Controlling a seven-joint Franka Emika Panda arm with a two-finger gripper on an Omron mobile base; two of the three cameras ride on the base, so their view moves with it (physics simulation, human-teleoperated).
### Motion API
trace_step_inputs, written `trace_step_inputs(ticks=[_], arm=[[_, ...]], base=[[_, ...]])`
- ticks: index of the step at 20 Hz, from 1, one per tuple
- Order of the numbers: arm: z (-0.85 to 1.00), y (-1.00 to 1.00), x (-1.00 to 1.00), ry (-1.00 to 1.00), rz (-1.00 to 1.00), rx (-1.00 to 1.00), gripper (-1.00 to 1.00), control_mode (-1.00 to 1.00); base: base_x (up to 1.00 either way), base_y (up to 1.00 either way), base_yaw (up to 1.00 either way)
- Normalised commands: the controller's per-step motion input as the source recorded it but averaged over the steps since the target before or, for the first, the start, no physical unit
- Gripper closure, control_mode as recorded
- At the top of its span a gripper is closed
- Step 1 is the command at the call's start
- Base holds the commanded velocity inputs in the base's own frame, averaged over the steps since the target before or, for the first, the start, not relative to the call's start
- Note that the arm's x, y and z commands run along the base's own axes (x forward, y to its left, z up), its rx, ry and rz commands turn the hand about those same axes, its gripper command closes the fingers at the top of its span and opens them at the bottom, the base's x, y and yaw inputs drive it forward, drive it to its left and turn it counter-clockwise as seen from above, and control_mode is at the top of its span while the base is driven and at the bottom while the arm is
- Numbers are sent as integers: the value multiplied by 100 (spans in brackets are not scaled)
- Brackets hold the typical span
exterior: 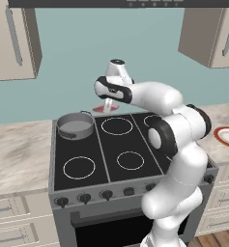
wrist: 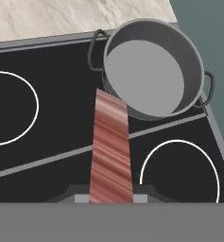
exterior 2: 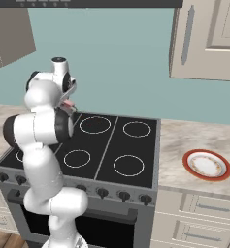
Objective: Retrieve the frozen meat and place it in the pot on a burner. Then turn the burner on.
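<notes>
The two-finger gripper (exterior: 107, 104) is clamped on the flat reddish-pink frozen meat (wrist: 111, 151), carried above the black glass cooktop (exterior: 111, 149). Remaining, by judgement: lower it into the round grey metal pot (wrist: 153, 71), release, then switch on that burner.

Black glass six-zone cooktop (exterior: 113, 144) at frame centre, flanked by pale marble counter (exterior: 17, 149). Round shallow grey metal pot (exterior: 76, 124) stands on the upper-left zone. Red-rimmed white plate (exterior 2: 206, 164) lies on the counter, right of frame.
</notes>
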Motion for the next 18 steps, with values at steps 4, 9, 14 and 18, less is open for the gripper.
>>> trace_step_inputs(ticks=[4, 9, 14, 18], arm=[[-23, 60, 37, 0, 0, 0, 100, -100], [-25, 55, 42, 0, 0, 0, 100, -100], [-7, 24, 40, 0, -4, -3, 100, -100], [-14, 34, 52, 4, -5, -2, 100, -100]], base=[[0, 0, 0], [0, 0, 0], [0, 0, 0], [0, 0, 0]])
